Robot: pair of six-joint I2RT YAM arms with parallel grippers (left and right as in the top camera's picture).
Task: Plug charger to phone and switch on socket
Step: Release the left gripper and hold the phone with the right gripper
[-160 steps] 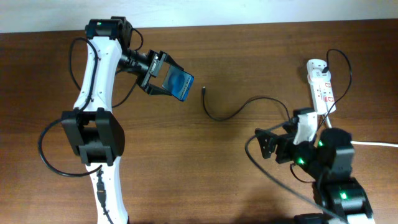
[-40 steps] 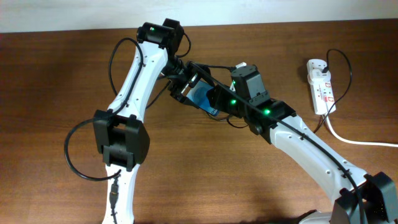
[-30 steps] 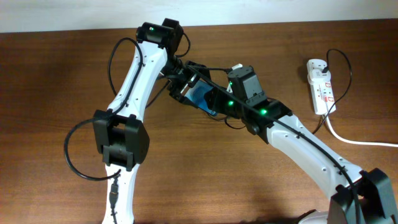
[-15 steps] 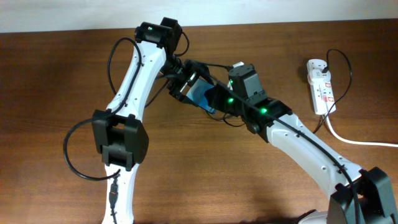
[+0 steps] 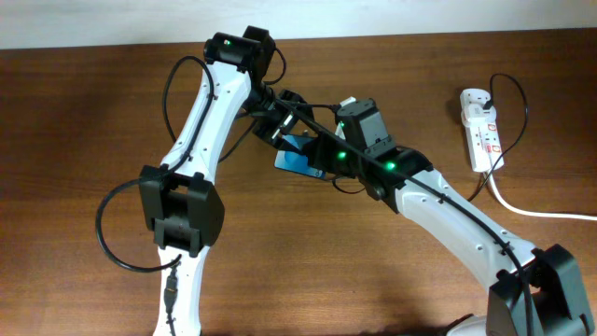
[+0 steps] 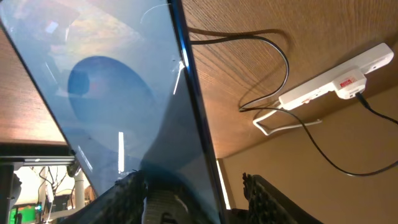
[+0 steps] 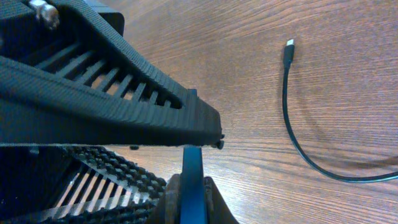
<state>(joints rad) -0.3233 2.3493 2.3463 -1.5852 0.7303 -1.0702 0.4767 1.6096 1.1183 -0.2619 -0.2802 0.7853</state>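
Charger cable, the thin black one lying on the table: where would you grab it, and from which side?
Probably just behind the small plug tip of the thin black charger cable, coming straight down with the jaws across it. That stretch lies flat on the brown wooden table, bare wood either side, and the stiff tip stays steerable.

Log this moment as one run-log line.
right gripper: shut on phone | left gripper: phone between fingers, grip unclear | charger: tip lying on table, not in phone | socket: untouched
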